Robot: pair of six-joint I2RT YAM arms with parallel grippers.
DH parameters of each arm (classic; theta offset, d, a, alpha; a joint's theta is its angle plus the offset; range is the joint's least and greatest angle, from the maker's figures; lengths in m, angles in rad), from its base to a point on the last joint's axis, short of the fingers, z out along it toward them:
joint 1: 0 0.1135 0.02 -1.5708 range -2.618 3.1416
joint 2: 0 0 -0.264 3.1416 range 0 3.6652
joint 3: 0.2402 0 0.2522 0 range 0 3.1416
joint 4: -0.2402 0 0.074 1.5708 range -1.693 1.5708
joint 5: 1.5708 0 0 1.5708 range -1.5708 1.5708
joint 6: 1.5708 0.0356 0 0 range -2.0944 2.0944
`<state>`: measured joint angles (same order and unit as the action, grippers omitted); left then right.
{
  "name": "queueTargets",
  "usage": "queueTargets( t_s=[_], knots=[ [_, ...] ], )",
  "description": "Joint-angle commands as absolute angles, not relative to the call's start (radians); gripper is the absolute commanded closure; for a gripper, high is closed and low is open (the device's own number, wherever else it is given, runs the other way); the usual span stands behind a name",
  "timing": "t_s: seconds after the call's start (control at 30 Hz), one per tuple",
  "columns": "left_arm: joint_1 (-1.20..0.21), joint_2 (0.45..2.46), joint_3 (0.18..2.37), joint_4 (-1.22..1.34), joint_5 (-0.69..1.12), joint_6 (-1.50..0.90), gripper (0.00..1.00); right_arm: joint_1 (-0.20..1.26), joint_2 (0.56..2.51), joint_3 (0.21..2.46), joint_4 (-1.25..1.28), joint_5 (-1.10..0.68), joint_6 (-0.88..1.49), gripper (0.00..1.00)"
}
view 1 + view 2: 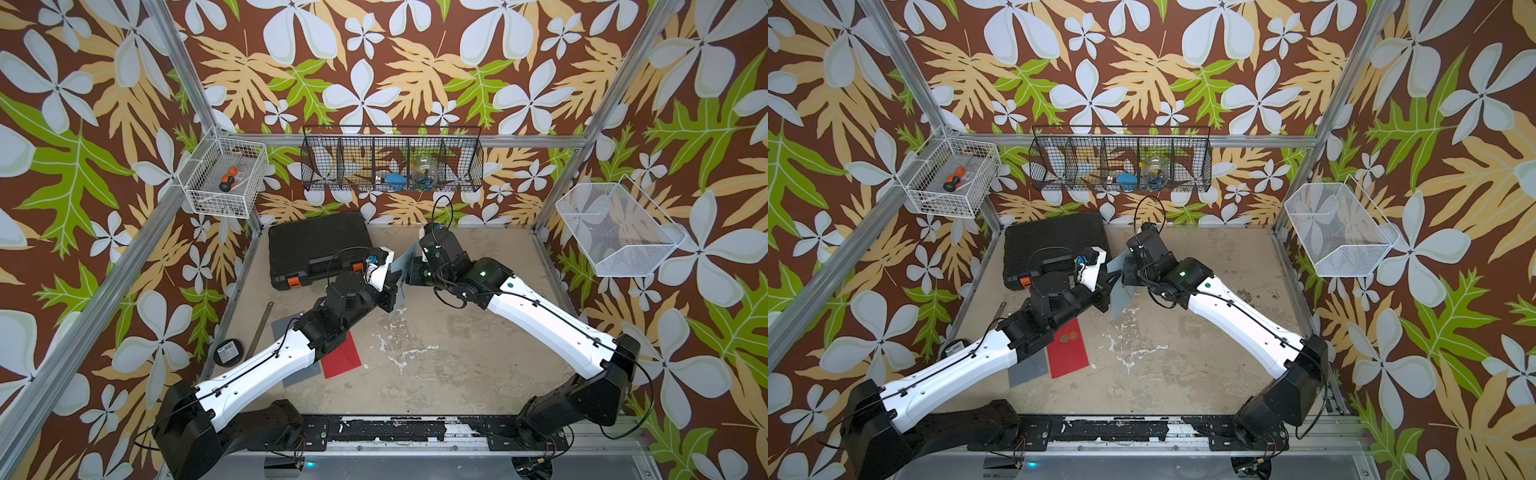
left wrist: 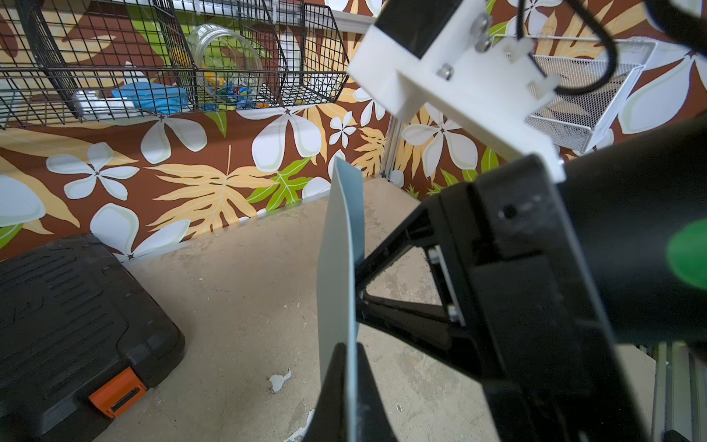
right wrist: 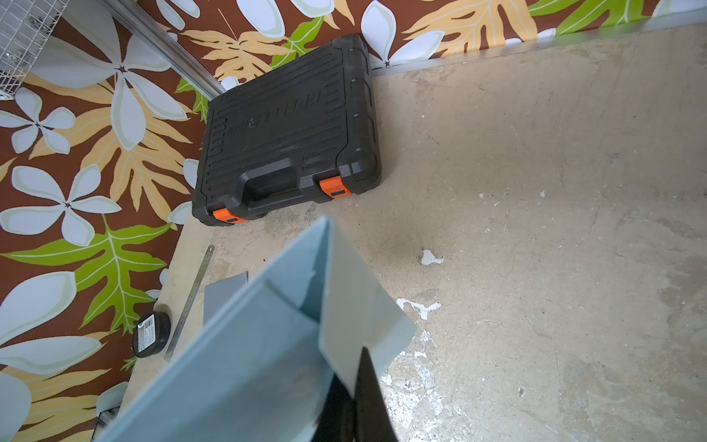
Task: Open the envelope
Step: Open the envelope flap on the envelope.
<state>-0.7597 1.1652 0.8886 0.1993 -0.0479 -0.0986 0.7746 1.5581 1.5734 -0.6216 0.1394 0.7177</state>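
**Mid-frame, envelope's up in the air btwn both arms**

Center of both top views, the blue-grey envelope [image 1: 400,277] is getting held off the table [image 1: 457,353], standing roughly on edge. Left gripper [image 2: 350,382] is pinching the envelope's edge, jaws clamped on the paper w/ no gap showing. Right gripper [image 3: 357,386] is clamping a folded-out panel, prob the flap [image 3: 359,306]; right wrist view is showing it swung away from the body w/ a pocket gaping underneath. So imo the opening is mostly happening already: flap is looking lifted, but can't tell if it's fully folded back.

Pose-wise, both arms are reaching inward toward each other, wrists meeting just right of the black toolcase [image 1: 318,245]. Left forearm is angling up from lower left over a red envelope [image 1: 1068,348] and grey sheets [image 1: 1026,368]; right is coming in from lower right.
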Motion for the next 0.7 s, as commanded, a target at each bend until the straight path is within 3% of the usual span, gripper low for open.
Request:
queueTargets(
  t_s=[0.0,0.43,0.67],
  knots=[
    [-0.761,1.161,0.894,0.200,-0.055,-0.084,1.00,0.774,1.565,1.585,-0.624,0.191,0.697,1.00],
    [-0.761,1.162,0.897,0.202,-0.044,-0.082,1.00,0.773,1.565,1.587,-0.619,0.188,0.690,1.00],
    [-0.761,1.161,0.892,0.205,-0.011,-0.080,1.00,0.773,1.545,1.549,-0.577,0.170,0.689,0.90]
  ],
)
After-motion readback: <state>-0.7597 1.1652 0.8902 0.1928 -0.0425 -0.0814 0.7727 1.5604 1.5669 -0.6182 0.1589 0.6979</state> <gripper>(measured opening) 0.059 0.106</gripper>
